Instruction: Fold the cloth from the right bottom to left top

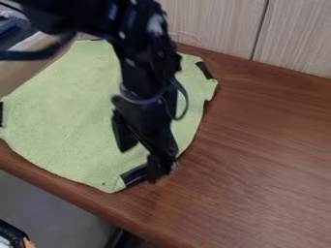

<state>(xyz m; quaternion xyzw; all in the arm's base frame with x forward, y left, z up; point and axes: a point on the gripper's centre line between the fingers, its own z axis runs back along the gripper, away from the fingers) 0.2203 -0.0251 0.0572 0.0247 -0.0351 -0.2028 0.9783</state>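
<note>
Green cloth [65, 116] is lying spread out on the wooden surface [259, 140] in the camera view, a black strip [132, 176] marking its lower corner. Above the cloth's lower right part, the hand [141, 162] is hanging with its fingers standing apart, grasping nothing. That marked corner is lying just beside and partly beneath the outer fingertip, though I cannot tell whether they are touching. Most of the cloth is stretching away toward the upper left, so the fold is likely calling for a pinch here first.
</note>
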